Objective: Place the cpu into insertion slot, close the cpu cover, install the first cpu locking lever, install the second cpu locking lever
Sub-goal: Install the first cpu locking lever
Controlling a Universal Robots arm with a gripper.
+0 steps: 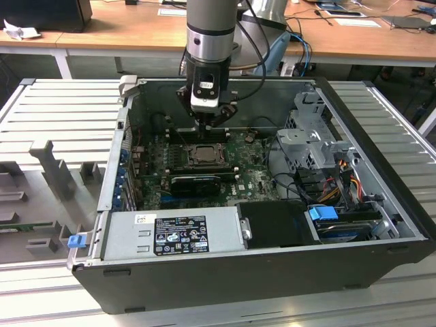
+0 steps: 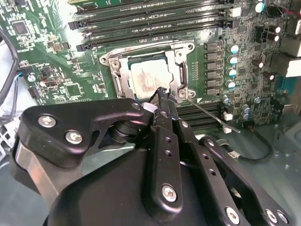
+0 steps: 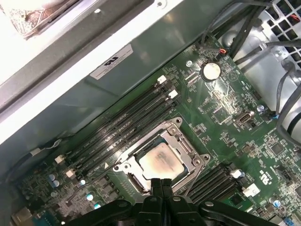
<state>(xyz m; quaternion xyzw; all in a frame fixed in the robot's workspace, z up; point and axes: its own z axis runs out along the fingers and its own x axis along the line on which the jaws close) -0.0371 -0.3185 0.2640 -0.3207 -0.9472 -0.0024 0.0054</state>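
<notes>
Arm hung down into the open case [image 1: 272,272], gripper [image 1: 212,121] low over the board [image 1: 245,178], right by the slot [image 1: 201,156]. In both wrist views the cpu [image 2: 146,80] [image 3: 160,161] sat flat in the slot with the cover [image 2: 123,77] lying down around it, chip showing through the cut-out. Fingers [image 3: 156,188] were pinched together with nothing between them, tips right at one corner of the cover. In the second wrist view a thin lever [image 2: 211,116] stuck out from that corner across the black memory slots [image 2: 141,23]. Couldn't tell if the tips actually touched the cover.
</notes>
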